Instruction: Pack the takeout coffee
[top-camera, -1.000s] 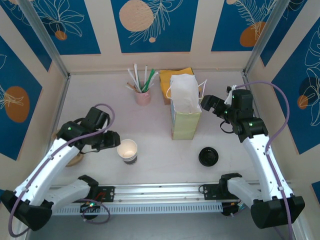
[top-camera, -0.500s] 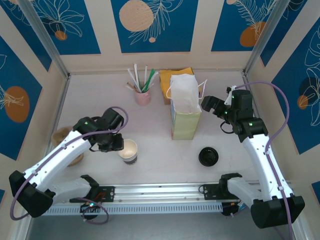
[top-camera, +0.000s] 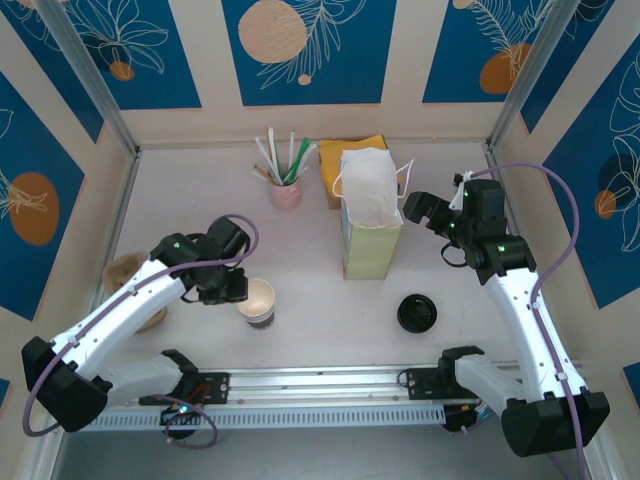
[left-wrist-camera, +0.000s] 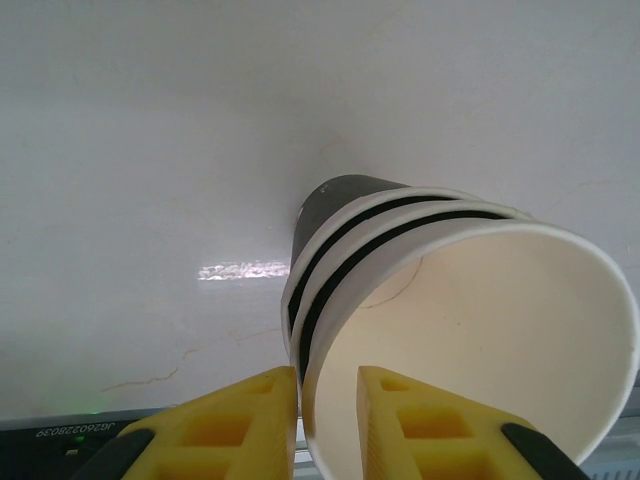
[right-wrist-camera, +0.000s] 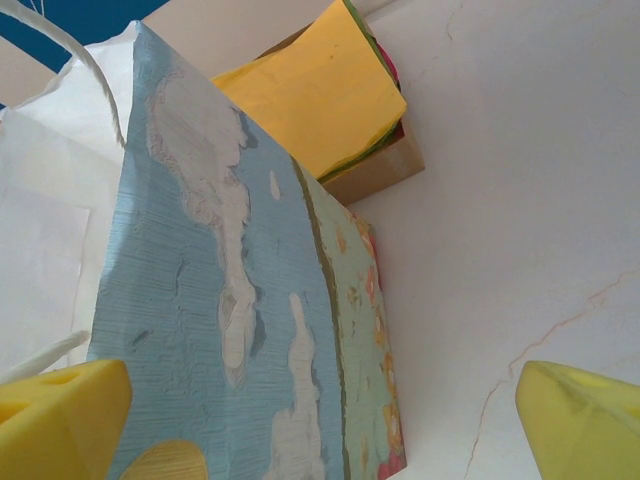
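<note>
A stack of takeout coffee cups (top-camera: 259, 301) stands uncovered on the table in front of the left arm, white outside with dark bands and pale inside (left-wrist-camera: 470, 310). My left gripper (top-camera: 238, 289) is part open around its left rim, one yellow finger (left-wrist-camera: 235, 420) outside the wall and the other inside; the gripper (left-wrist-camera: 326, 378) straddles the rim. The round black lid (top-camera: 416, 313) lies apart on the table to the right. My right gripper (top-camera: 416, 208) hangs open beside the tall paper bag (top-camera: 370, 220), whose blue-green printed side (right-wrist-camera: 230, 300) lies between the spread jaws (right-wrist-camera: 315, 400).
A pink cup of straws (top-camera: 286, 190) stands left of the bag and a box of yellow napkins (top-camera: 338, 165) (right-wrist-camera: 320, 90) behind it. A wooden bowl (top-camera: 124, 272) sits at the left wall. A metal rail (top-camera: 320, 385) runs along the near edge.
My left gripper sank a little at the stack of cups and narrowed around its rim; in the last half second it barely moved. The right arm, bag and lid stayed still.
</note>
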